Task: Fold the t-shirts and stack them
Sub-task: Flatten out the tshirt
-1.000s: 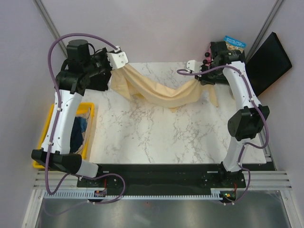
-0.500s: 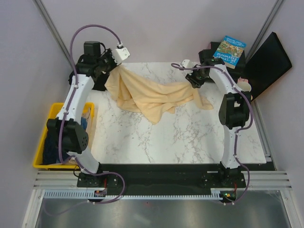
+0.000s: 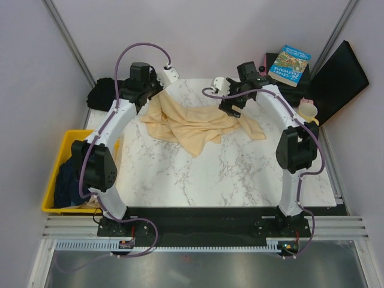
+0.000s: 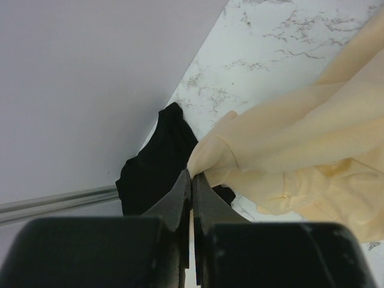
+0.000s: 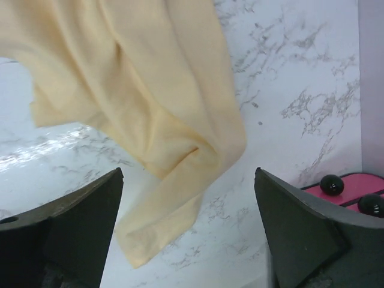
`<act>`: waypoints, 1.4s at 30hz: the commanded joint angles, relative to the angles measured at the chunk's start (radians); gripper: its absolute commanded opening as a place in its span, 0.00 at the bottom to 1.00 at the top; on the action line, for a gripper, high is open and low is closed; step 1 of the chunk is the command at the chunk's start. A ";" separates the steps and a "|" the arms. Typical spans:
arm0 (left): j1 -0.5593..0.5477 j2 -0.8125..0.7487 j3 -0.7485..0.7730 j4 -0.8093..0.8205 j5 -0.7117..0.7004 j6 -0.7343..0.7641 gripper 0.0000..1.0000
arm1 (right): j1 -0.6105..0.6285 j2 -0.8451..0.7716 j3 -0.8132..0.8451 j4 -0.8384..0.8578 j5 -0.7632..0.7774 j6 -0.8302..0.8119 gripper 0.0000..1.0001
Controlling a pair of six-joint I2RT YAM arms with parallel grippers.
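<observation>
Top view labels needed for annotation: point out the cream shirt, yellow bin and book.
cream shirt (image 3: 192,126), top view, crumpled middle.
yellow bin (image 3: 60,209), top view, near rim.
book (image 3: 289,58), top view, cover.

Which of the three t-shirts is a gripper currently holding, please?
The pale cream-yellow t-shirt: the left gripper pinches its edge. The black one lies untouched at the far left corner; the navy one sits in the yellow bin.

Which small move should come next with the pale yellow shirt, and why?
Probably open the left claw. It pinches an edge of the soft cream-yellow cloth t-shirt, while the right claw is open and holds nothing. The shirt lies crumpled on the white marble table, so releasing it would free both claws to regrasp it for spreading.
</observation>
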 commanded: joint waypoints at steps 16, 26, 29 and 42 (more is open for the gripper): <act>-0.045 0.056 0.022 0.069 -0.129 -0.108 0.02 | 0.262 0.038 -0.041 -0.122 -0.211 -0.002 0.89; -0.043 0.084 0.024 0.078 -0.192 -0.119 0.02 | 0.362 0.078 -0.058 -0.082 -0.248 0.079 0.89; -0.043 0.094 0.025 0.078 -0.209 -0.131 0.02 | 0.391 0.090 -0.058 -0.078 -0.254 0.099 0.89; -0.043 0.042 -0.038 0.108 -0.211 -0.168 0.02 | 0.445 0.143 -0.195 0.142 -0.060 0.288 0.82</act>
